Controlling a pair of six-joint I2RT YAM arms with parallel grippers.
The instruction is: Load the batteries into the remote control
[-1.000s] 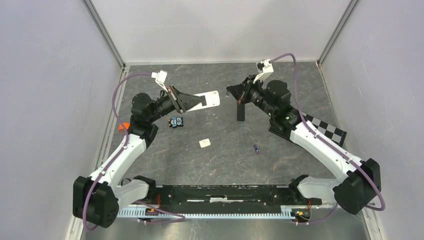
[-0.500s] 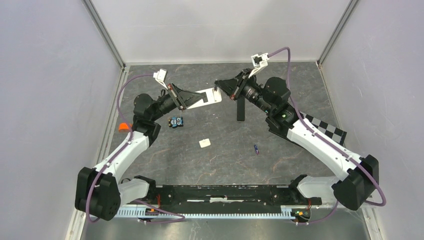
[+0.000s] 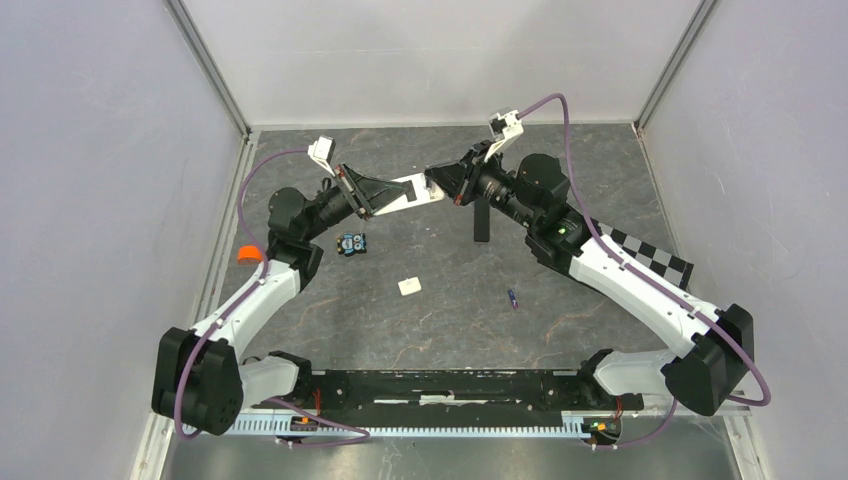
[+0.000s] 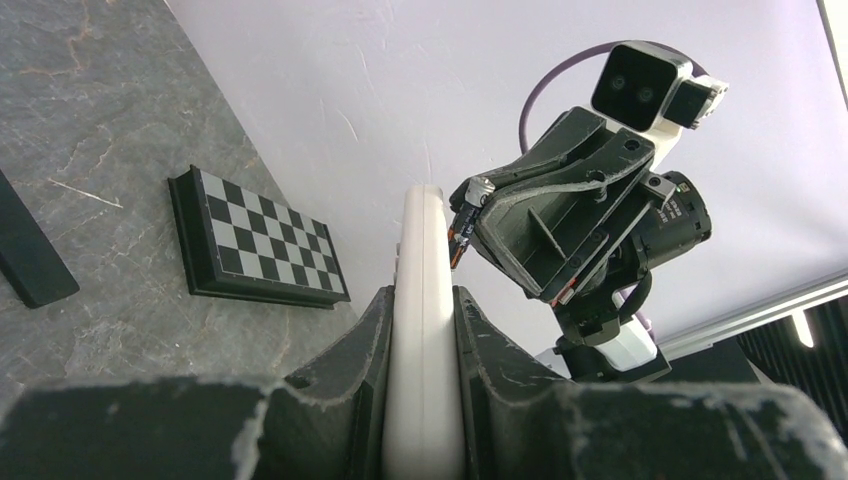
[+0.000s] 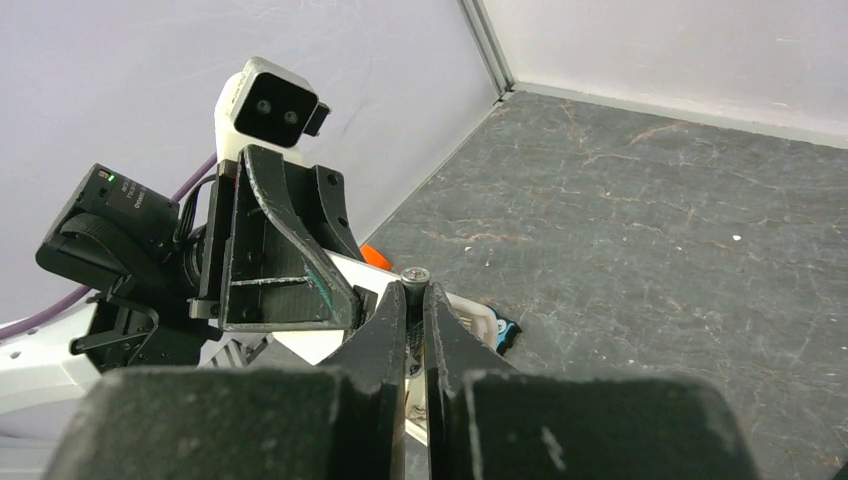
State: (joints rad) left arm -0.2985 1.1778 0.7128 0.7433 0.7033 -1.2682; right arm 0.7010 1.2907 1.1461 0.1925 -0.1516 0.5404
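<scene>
My left gripper [image 3: 385,195] is shut on a white remote control [image 3: 420,188], held off the table with its free end pointing right. In the left wrist view the remote [image 4: 420,260] stands edge-on between the jaws of the left gripper [image 4: 422,300]. My right gripper [image 3: 447,186] is shut on a slim battery [image 5: 415,275], whose silvery end pokes out past the fingertips, right at the remote's [image 5: 465,308] free end. Whether it touches the remote I cannot tell. Another battery [image 3: 512,298] lies on the table at centre right.
A black remote [image 3: 481,220] lies just below the right gripper. A small white cover piece [image 3: 409,286] and a blue-black item [image 3: 350,244] lie mid-table. A checkerboard plate [image 3: 650,256] sits right, an orange object [image 3: 245,253] left. Grey walls close in three sides.
The right gripper has moved slightly left with its battery, up to the white remote's free end. The left arm has shifted the remote slightly toward it.
</scene>
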